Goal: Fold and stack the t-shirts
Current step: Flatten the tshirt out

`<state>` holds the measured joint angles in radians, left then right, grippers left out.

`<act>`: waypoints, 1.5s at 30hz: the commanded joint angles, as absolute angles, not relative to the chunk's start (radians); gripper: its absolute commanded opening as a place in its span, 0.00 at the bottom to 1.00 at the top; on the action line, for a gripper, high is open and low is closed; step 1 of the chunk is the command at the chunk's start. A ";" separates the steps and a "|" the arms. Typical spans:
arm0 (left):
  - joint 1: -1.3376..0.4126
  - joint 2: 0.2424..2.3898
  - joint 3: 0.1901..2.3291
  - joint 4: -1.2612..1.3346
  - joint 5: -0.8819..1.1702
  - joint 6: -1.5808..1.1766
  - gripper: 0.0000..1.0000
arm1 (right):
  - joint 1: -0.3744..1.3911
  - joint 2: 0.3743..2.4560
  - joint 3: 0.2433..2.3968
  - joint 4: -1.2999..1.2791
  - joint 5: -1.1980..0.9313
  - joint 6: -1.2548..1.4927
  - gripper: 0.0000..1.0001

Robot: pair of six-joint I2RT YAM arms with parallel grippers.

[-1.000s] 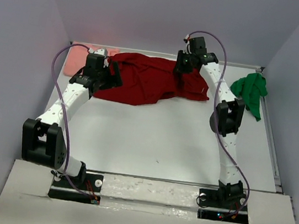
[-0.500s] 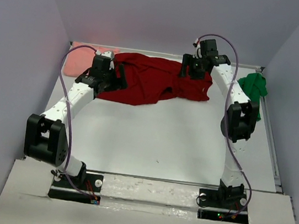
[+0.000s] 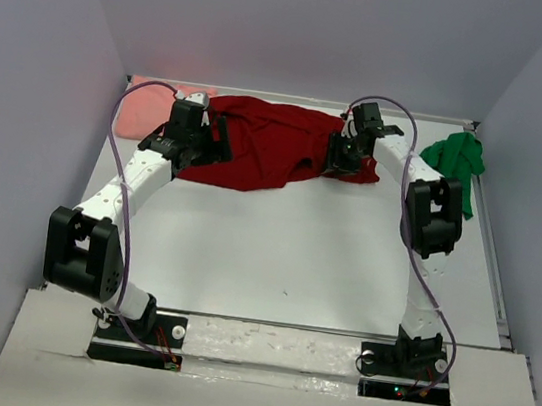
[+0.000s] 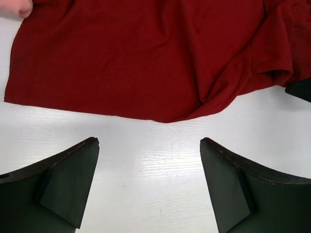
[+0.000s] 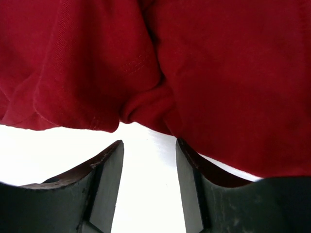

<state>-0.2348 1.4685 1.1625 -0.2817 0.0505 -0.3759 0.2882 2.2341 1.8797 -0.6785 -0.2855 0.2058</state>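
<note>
Lying along the surface's (image 3: pixel 295 247) far edge: pink shirt (image 3: pixel 148 105) in left corner, red shirt (image 3: pixel 269 147) spread mid, green shirt (image 3: pixel 455 163) bunched right | left fingers (image 4: pixel 73 184) wide apart, empty, just short of red hem | right fingers (image 5: pixel 104 184) partly open, empty, at a red fold | green shows in top view only

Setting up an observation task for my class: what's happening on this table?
A dark red t-shirt lies spread across the back of the table. The robot's left fingers stand wide open before its near hem; the right fingers are parted at a bunched fold, gripping nothing. A pink t-shirt and a crumpled green t-shirt lie aside.
</note>
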 commanded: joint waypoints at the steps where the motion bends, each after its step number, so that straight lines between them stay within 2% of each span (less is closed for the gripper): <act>1: -0.239 1.436 1.193 -0.288 0.026 -0.379 0.94 | 0.305 2.215 1.898 -0.606 -0.362 0.212 0.56; 9: -0.242 1.457 1.186 -0.278 0.029 -0.377 0.95 | 0.387 2.198 1.940 -0.614 -0.370 0.206 0.66; 23: -0.241 1.436 1.192 -0.290 0.028 -0.359 0.95 | 0.397 2.295 2.089 -0.641 -0.350 0.209 0.66; 30: -0.242 1.445 1.187 -0.278 0.037 -0.353 0.95 | 0.397 2.250 2.080 -0.687 -0.168 0.186 0.66; 35: -0.241 1.448 1.180 -0.267 0.069 -0.359 0.95 | 0.397 2.312 2.155 -0.730 -0.040 0.164 0.66; 40: -0.241 1.439 1.172 -0.273 0.034 -0.350 0.95 | 0.397 2.350 2.233 -0.746 -0.025 0.163 0.66; 43: -0.241 1.460 1.172 -0.282 -0.004 -0.365 0.95 | 0.370 2.364 2.270 -0.765 0.030 0.190 0.61; 45: -0.241 1.499 1.178 -0.290 -0.029 -0.380 0.93 | 0.345 2.376 2.286 -0.798 0.054 0.227 0.30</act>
<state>-0.2359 1.4693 1.1625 -0.2882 0.0219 -0.3676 0.3901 2.3569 2.2154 -0.7479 -0.0341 0.1818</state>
